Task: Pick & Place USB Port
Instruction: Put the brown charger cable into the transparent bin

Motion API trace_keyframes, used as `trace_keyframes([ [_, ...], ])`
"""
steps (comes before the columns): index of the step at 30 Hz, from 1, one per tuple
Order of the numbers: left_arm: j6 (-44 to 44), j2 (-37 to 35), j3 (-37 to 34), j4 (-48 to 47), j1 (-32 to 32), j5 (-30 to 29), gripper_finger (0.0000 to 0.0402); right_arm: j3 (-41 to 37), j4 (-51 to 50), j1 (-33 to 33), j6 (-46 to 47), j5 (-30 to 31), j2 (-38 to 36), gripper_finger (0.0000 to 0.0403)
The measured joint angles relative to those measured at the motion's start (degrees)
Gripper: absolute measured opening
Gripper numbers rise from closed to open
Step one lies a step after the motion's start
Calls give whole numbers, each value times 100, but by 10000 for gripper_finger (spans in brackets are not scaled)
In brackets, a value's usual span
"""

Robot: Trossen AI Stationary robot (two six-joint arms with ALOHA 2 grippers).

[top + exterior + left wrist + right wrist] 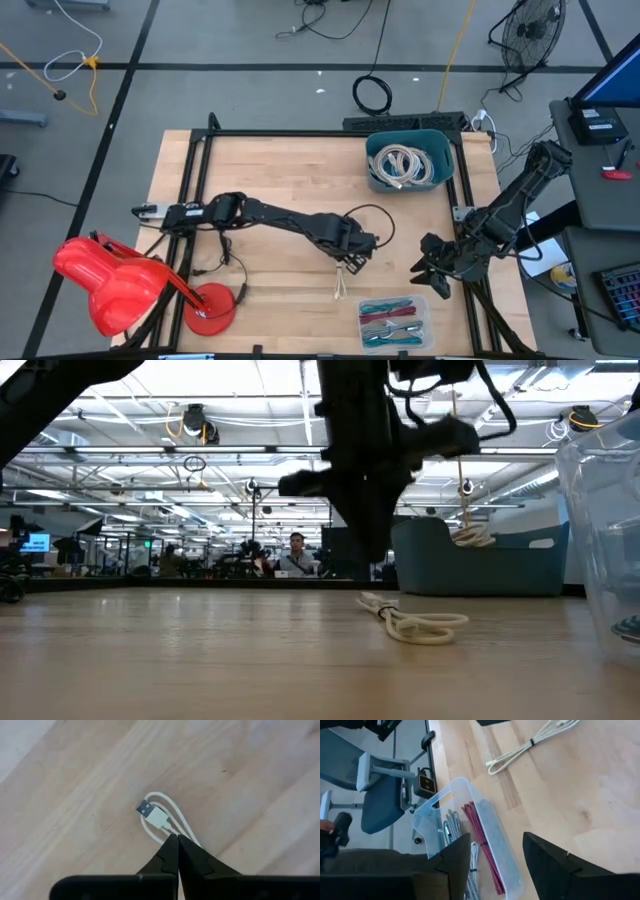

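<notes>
Although my left claw [177,851] hangs right over the white bundled USB cable with its flat silver plug [159,819], its two dark fingers are pressed tip to tip and hold nothing. The cable lies flat on the pale wooden tabletop [280,170], just ahead of and below those fingertips, its loops running back under them and its plug pointing away.

I judge the cable light and limp: it will sag and swing once lifted, and the smooth jacket may slide between the pads. The plug housing is the one stiff part, so I would spread the fingers and take hold there or at the neck just behind it, where the strands lie together. A pinch on a single loop would likely let the rest trail.

Around the claw there is little in the way. The clear plastic tray of coloured cables [394,322] sits near, towards the front edge of the tabletop, and the teal bin holding coiled white cables [408,160] stands well apart at the far side. A thin black lead of the arm's own loops beside the wrist, and I would mind it does not snag.

My right claw [492,851] waits off to the side, near the tabletop's right edge, its fingers parted and empty above the clear tray's end. A red lamp stands at the front-left corner, clear of the work.
</notes>
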Motion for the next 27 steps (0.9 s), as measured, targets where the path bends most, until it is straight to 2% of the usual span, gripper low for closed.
trace_keyframes([
  [3, 15, -97, 1, 230, 9, 249, 7, 0, -9, 0, -20, 140, 2, 171],
  [5, -48, -138, -1, 346, 15, 506, 25, 0, -5, 0, -36, 199, 4, 171],
  [10, -425, -150, 3, 332, -131, 1133, 102, 2, -5, 0, -154, 213, 4, 171],
  [16, -765, -12, -27, -67, -157, 1179, 179, 0, -4, 0, -285, 363, 4, 171],
  [20, -992, -20, -164, -12, -63, 1036, 199, 0, -4, 0, -302, 512, 4, 171],
  [27, -1152, -19, -468, 463, -7, 1150, 202, 0, -2, 0, -324, 510, 4, 171],
])
